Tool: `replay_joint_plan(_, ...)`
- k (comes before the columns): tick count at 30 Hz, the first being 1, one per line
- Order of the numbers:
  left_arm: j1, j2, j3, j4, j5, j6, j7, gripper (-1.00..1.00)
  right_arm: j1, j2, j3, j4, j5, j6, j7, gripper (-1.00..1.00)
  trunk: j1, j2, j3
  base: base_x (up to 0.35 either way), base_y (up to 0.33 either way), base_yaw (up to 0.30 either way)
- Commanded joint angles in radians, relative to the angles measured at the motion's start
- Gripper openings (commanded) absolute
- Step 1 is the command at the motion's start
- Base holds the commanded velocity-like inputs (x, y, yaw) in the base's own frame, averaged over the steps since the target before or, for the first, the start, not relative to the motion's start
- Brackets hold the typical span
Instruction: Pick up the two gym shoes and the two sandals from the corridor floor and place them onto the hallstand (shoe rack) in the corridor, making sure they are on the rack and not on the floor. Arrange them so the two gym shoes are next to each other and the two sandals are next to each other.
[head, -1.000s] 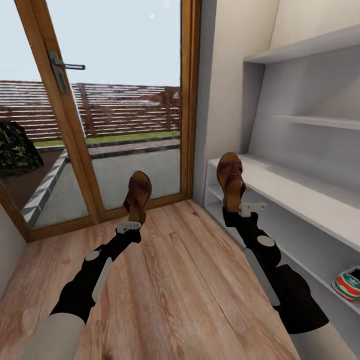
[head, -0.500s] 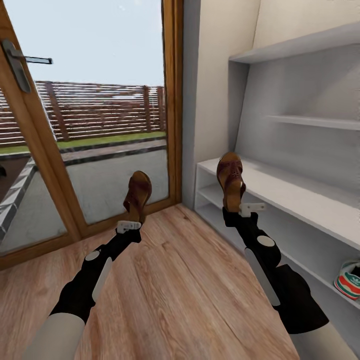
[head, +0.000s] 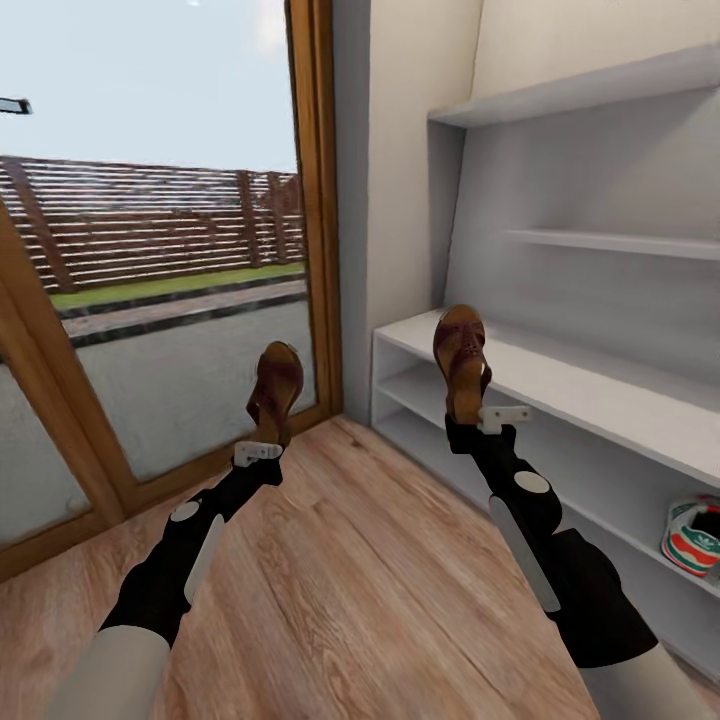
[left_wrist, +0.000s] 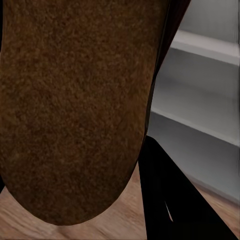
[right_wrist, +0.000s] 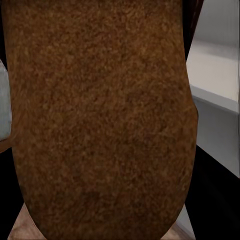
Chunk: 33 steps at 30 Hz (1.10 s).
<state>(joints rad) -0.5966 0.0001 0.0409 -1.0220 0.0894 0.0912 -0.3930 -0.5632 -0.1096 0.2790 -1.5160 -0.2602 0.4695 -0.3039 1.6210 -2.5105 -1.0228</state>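
Each arm holds one brown sandal upright above the wood-plank floor (head: 340, 560). My left gripper (head: 262, 440) is shut on the heel end of the left sandal (head: 275, 392); its sole (left_wrist: 70, 110) is close before the left wrist camera. My right gripper (head: 478, 415) is shut on the right sandal (head: 461, 362), whose sole (right_wrist: 100, 115) shows in the right wrist view. The pale hallstand (head: 600, 390) stands at the right. One gym shoe (head: 693, 534) with green and red stripes sits on a low shelf at the far right. The other gym shoe is out of view.
A wood-framed glass door (head: 310, 200) stands ahead on the left, with a fence and lawn behind it. A white wall section (head: 400, 180) separates door and hallstand. Stepped wall shelves (head: 600, 240) rise above the bench top.
The whole view has swung to the right: door and handle slid left, and more of the hallstand came in. Both arms keep their pose with the sandals held.
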Motion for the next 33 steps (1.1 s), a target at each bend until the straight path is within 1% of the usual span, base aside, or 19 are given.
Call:
replay_joint_plan(1,0.000,0.000,0.002,-0.001,0.007,0.008,-0.007,-1.00,-0.001,-0.001,0.003,-0.001,-0.010,0.003,-0.011,-1.00,0.000,0.000,-0.001,0.163,0.317,-0.276)
replay_joint_plan(33,0.000,0.000,0.002,-0.001,0.007,0.007,-0.007,-1.00,-0.001,-0.001,0.003,-0.001,-0.010,0.003,-0.011,-1.00,0.000,0.000,-0.001,0.139,0.329,-0.276)
